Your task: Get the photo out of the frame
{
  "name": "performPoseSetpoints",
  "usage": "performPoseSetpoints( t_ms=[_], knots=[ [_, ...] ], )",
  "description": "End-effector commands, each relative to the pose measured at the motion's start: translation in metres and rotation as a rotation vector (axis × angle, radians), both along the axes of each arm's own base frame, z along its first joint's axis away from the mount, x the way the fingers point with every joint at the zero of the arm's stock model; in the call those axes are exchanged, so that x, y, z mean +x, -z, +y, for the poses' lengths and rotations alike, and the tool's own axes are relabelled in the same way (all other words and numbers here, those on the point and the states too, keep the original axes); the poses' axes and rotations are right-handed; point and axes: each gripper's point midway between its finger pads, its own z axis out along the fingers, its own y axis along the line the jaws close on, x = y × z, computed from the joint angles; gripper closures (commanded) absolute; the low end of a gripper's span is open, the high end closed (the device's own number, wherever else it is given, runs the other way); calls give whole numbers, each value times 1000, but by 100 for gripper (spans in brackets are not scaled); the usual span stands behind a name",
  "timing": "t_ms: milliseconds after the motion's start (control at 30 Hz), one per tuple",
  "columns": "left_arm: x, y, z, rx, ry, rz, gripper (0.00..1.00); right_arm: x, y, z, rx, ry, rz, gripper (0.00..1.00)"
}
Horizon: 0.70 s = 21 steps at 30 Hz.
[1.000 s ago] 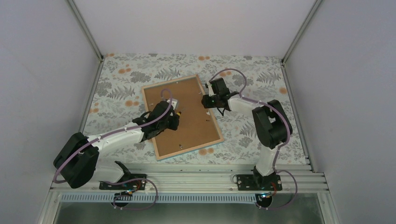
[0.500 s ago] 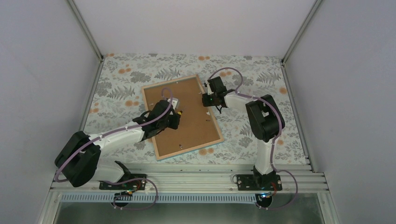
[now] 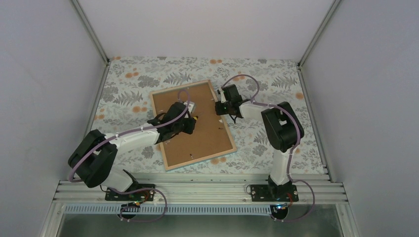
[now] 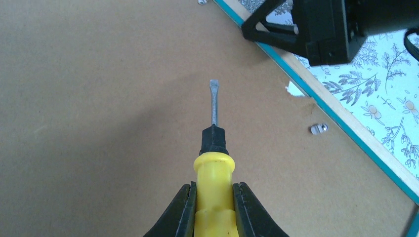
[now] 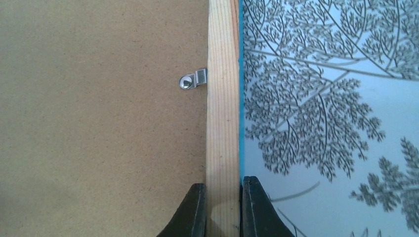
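The frame [image 3: 201,159] lies face down, its light wood rim and turquoise edge showing around the brown backing board [image 3: 210,131]. The photo is hidden under the board. My left gripper [image 4: 213,190] is shut on a yellow-handled screwdriver [image 4: 213,165], with the blade tip over the board and pointing toward the frame's right rim [image 4: 346,118]. In the top view the left gripper [image 3: 190,122] is over the board's middle. My right gripper [image 5: 223,190] is shut on the wood rim [image 5: 222,98] at the frame's right side [image 3: 218,106], just below a metal clip [image 5: 192,79].
A floral tablecloth [image 5: 336,98] covers the table. Another metal clip [image 4: 318,129] sits on the board near the rim. A small white label [image 3: 190,105] is on the board. White walls close in on three sides, and a metal rail [image 3: 197,190] runs along the near edge.
My left arm has reached further right and away, carrying the screwdriver toward the frame's right side. The right gripper has closed firmly on the rim and stays there.
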Motion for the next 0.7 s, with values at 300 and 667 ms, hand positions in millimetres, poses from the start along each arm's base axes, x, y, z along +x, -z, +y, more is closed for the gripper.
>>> performPoseSetpoints(
  t_ms=[300, 667],
  knots=[
    [32, -13, -37, -45, 56, -32, 98, -66, 30, -10, 0, -58, 147, 96],
    [53, 3, -57, -14, 81, -10, 98, -78, 34, -8, 27, -81, 158, 86]
  ],
)
